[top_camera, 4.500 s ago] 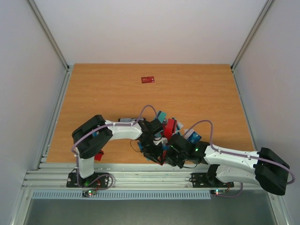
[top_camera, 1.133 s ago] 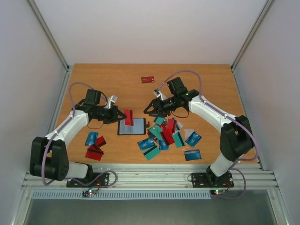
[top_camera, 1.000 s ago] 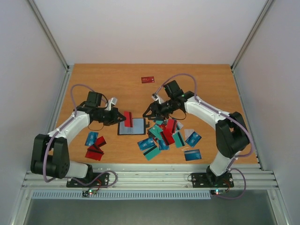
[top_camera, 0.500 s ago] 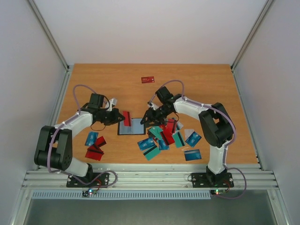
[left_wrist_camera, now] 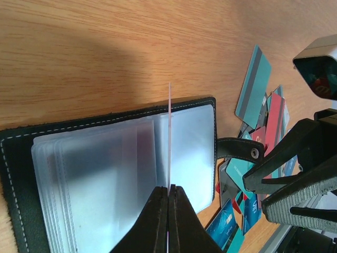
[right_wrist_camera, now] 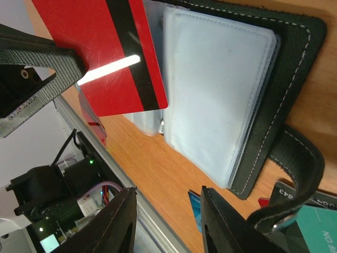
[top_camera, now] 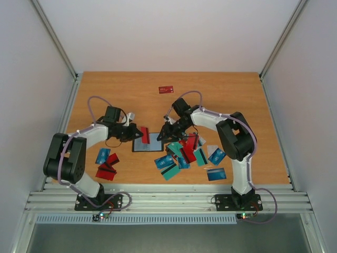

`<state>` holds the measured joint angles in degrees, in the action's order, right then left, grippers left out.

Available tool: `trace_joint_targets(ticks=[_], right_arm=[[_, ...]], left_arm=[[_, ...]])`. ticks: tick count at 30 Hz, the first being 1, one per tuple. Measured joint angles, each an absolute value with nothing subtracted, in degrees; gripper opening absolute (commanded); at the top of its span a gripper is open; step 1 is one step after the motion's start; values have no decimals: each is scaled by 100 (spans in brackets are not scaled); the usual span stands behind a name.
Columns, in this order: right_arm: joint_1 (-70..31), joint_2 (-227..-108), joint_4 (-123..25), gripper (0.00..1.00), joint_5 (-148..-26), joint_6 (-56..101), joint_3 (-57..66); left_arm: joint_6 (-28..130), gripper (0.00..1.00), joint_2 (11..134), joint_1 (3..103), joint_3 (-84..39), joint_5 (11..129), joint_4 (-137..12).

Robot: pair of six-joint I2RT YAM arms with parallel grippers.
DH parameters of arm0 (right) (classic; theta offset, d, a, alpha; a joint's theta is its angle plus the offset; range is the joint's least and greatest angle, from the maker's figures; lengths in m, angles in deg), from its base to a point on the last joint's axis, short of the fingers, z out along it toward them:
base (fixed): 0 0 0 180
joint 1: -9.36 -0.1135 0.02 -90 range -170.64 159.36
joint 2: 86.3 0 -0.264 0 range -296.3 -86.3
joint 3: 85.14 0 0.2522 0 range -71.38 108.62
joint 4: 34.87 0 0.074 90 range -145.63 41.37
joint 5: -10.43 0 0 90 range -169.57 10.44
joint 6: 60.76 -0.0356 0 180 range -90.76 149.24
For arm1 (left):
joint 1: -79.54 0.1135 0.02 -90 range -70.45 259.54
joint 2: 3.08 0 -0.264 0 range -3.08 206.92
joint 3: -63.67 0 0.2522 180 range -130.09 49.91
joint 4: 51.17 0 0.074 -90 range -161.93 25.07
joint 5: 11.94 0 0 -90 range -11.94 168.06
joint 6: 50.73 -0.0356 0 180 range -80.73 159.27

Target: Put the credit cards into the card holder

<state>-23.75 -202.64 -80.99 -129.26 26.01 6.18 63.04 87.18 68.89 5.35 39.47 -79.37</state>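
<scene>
The black card holder (top_camera: 148,143) lies open in the middle of the table, clear sleeves up. My left gripper (top_camera: 138,132) is shut on a red credit card (top_camera: 145,134) and holds it on edge over the sleeves. In the left wrist view the card (left_wrist_camera: 169,132) shows as a thin line rising from my shut gripper (left_wrist_camera: 168,191) over the holder (left_wrist_camera: 16,153). My right gripper (top_camera: 164,135) is open and empty at the holder's right edge. Its view shows the red card (right_wrist_camera: 100,58), the sleeves (right_wrist_camera: 216,89) and the snap tab (right_wrist_camera: 295,174); the right gripper (right_wrist_camera: 166,221) straddles bare table.
A heap of teal, red, blue and grey cards (top_camera: 185,153) lies right of the holder. A few blue and red cards (top_camera: 105,164) lie at the front left. One red card (top_camera: 166,89) lies alone at the back.
Both grippers have closed in on the open holder. The left brought the red card over the sleeves; the right came down and left to the holder's right edge.
</scene>
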Motion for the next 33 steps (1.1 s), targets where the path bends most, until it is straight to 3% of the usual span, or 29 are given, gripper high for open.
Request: trace_joint_targets(ticks=[33], right_arm=[[-2259,-20825,-8464,19,-12751,3036,633]], left_arm=[[6413,0,9035,6708,535,3910,-7799]])
